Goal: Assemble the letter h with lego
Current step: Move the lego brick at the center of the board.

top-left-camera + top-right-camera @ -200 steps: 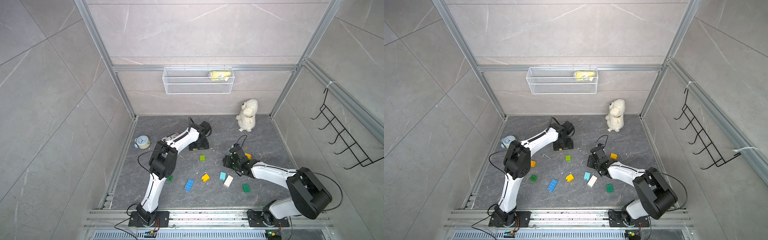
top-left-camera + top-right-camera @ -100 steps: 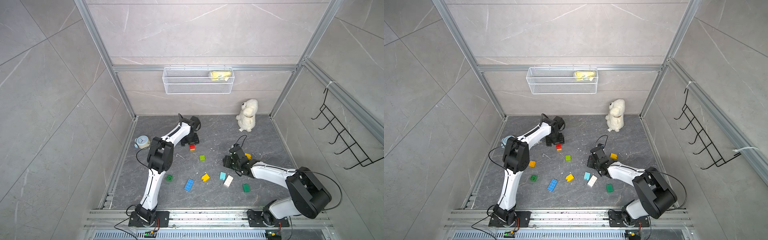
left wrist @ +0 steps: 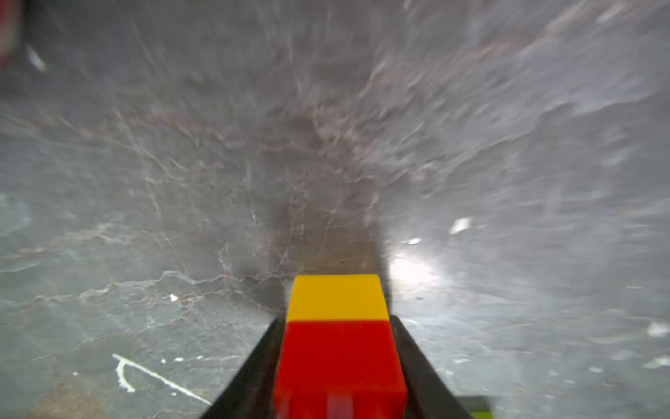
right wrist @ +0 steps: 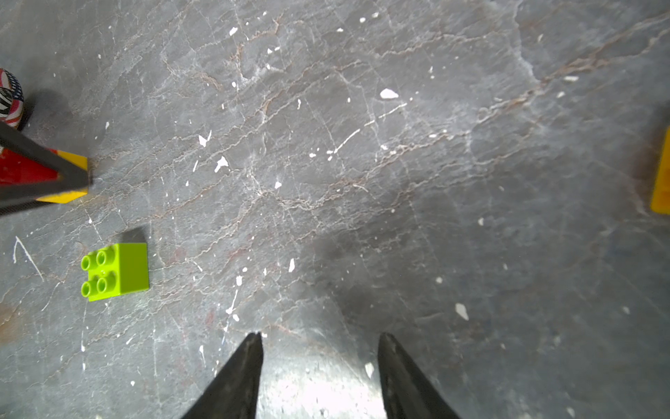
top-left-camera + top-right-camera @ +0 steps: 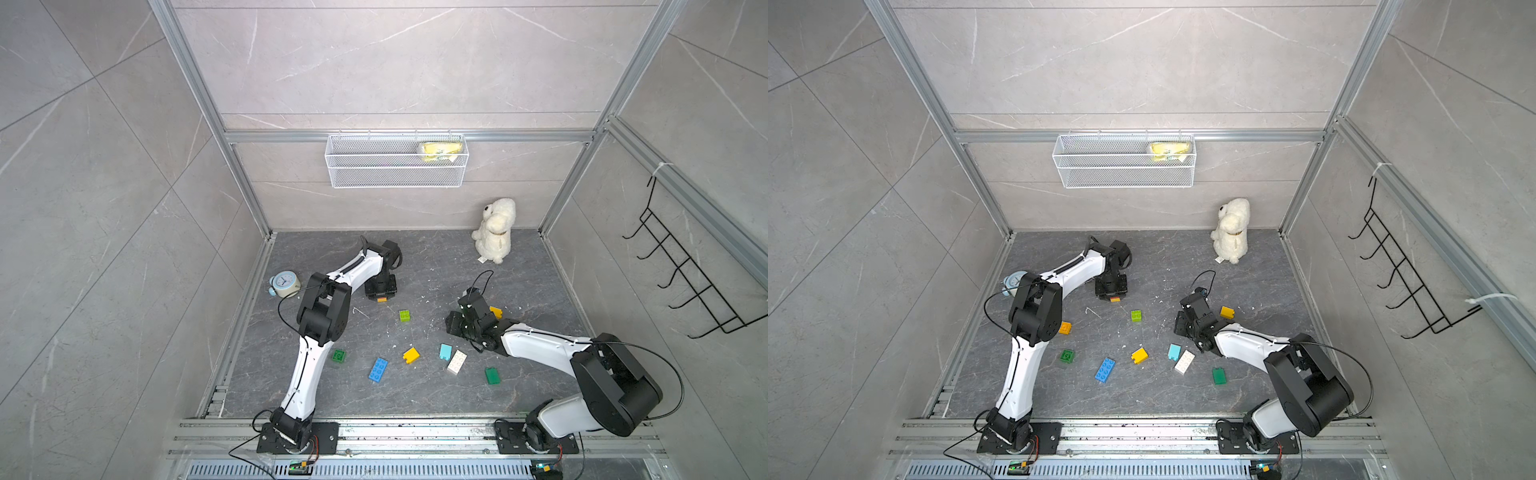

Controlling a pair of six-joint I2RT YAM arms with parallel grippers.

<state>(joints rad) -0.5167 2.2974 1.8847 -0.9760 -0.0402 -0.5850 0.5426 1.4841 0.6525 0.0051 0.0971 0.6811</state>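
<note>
Clamping the red-yellow stack (image 3: 339, 344) by its red half in the left end effector (image 3: 337, 319), low over the back of the bench (image 5: 436, 266). Risking the yellow half snapping off or the stack twisting, moving fast judging by the blur. Holding the right end effector (image 4: 319, 335) parted and empty near the lime brick (image 4: 119, 270), risking sweeping loose lego (image 5: 378, 369) aside.

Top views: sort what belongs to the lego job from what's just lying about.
Job: red-and-yellow stack, lime brick, blue brick, white brick, light blue brick, orange brick, yellow bricks, green bricks.
Lying about: plush toy, alarm clock, wire basket.
</note>
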